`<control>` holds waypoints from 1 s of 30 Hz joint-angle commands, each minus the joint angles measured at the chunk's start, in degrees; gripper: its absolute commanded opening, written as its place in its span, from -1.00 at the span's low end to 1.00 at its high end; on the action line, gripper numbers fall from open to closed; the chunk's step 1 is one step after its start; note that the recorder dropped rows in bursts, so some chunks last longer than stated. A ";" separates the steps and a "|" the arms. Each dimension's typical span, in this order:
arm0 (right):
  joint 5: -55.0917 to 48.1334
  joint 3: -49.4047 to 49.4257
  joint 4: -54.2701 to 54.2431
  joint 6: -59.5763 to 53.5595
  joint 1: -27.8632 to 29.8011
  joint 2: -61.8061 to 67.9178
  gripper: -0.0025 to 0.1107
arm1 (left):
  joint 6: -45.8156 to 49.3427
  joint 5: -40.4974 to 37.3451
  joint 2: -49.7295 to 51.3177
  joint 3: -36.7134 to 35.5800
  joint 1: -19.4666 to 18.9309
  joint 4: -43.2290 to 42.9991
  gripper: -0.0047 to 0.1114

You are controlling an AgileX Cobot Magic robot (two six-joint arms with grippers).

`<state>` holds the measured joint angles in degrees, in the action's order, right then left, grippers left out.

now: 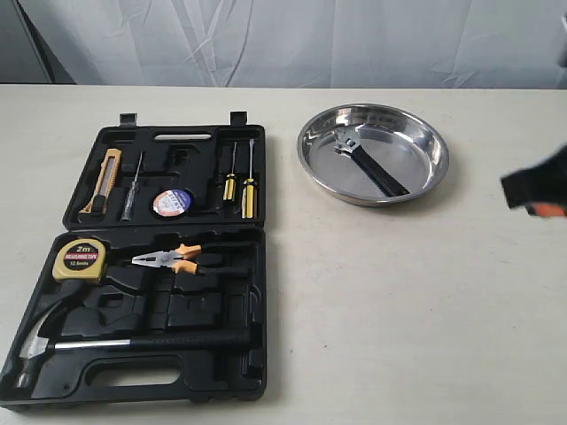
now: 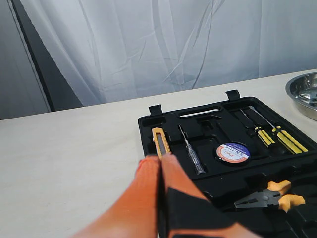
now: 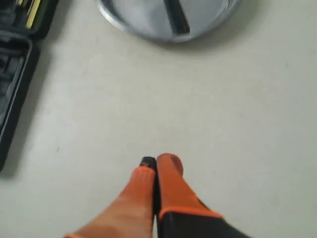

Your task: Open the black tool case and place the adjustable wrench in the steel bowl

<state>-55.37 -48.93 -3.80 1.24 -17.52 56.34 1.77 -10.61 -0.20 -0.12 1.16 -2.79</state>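
The black tool case (image 1: 266,266) lies open on the left of the table, lid folded back. The adjustable wrench (image 1: 372,164), silver head and black handle, lies inside the steel bowl (image 1: 425,177) at the back right; its handle (image 3: 176,17) and the bowl's rim (image 3: 133,27) show in the right wrist view. My right gripper (image 3: 157,162) is shut and empty above bare table, short of the bowl; in the exterior view only its dark tip (image 1: 536,186) shows at the right edge. My left gripper (image 2: 159,159) is shut and empty, raised near the case's (image 2: 148,134) near side.
The case holds a yellow tape measure (image 1: 80,259), orange-handled pliers (image 1: 177,259), a claw hammer (image 1: 133,343), a utility knife (image 1: 104,181), a tester screwdriver (image 1: 133,186), a tape roll (image 1: 171,203) and two yellow-handled screwdrivers (image 1: 239,190). A white curtain (image 1: 283,40) backs the table.
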 commanded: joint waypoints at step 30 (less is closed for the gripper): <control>48.31 48.23 -14.39 -5.60 12.88 -56.34 -0.97 | -0.05 0.27 0.20 0.12 0.06 0.09 -0.91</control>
<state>-12.26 -4.78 -15.24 -3.97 -6.20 1.02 1.77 -10.61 -0.20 -0.12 1.16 -2.79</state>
